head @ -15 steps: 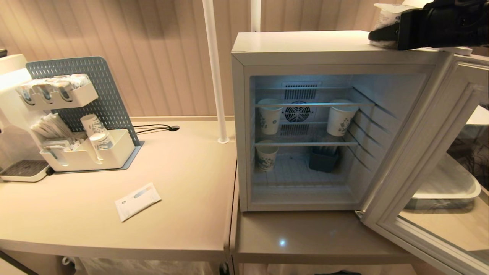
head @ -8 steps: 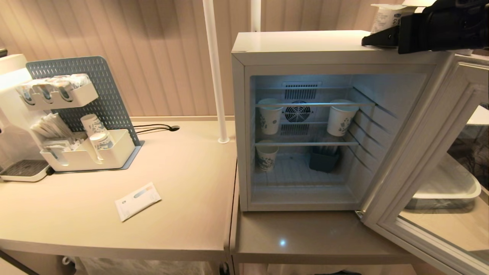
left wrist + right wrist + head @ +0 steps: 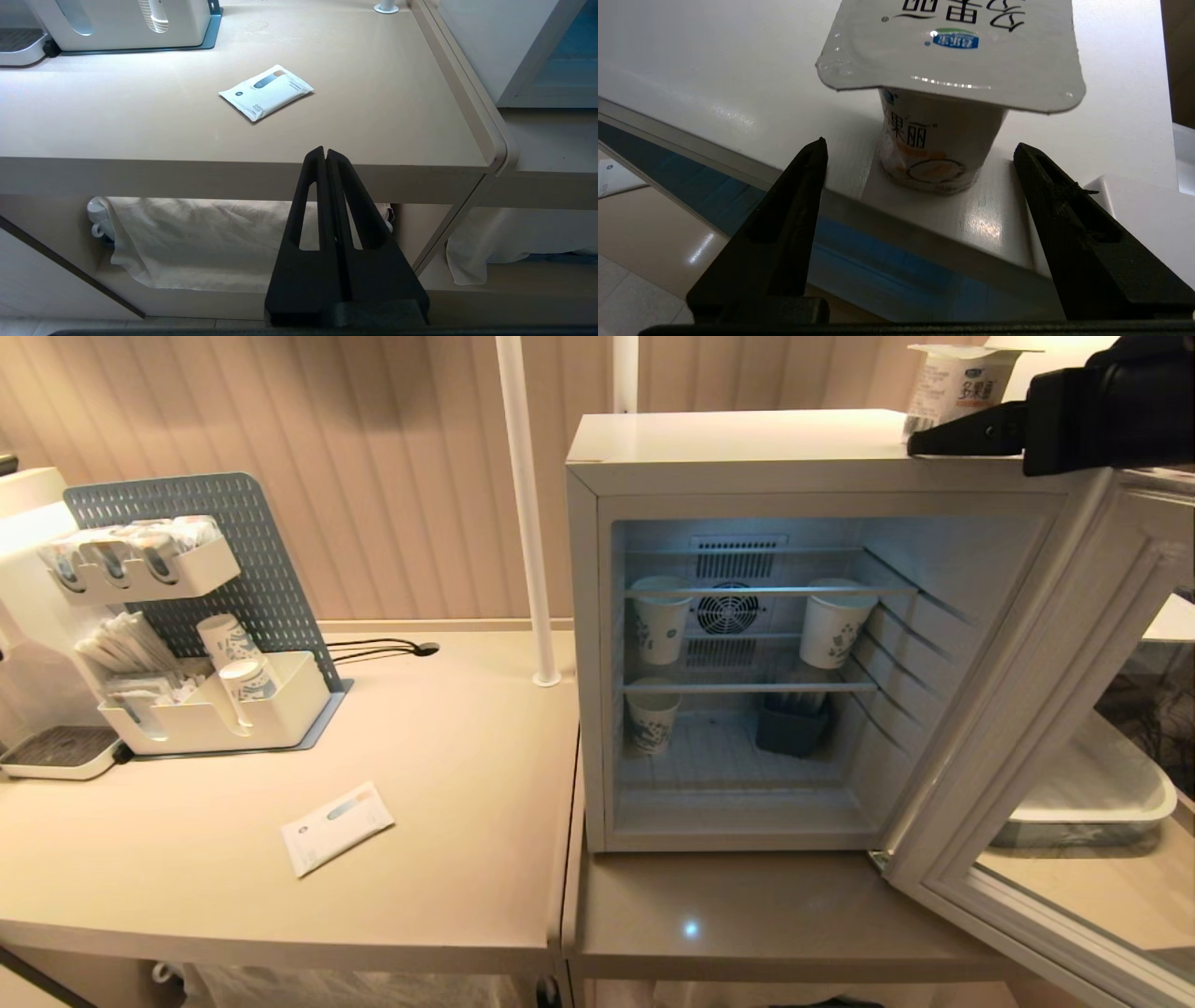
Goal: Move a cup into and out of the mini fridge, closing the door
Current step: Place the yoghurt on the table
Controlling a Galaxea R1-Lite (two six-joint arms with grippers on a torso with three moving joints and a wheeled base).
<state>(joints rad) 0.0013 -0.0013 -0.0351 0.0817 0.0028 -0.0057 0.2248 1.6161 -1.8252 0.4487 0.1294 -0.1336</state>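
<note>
- Cup (image 3: 941,140) stands on top of the mini fridge (image 3: 747,448), at its front right corner, above the hinge side; set there prob. so it's out of the way.
- Upright, long axis vertical, foil lid up.
- Right gripper (image 3: 920,154): jaws wide apart, either side of cup, not touching, holding nothing.
- Door (image 3: 1046,709) swung open; needs closing.
- Left gripper (image 3: 325,156) parked below desk (image 3: 140,126) front edge, jaws together, empty.
</note>
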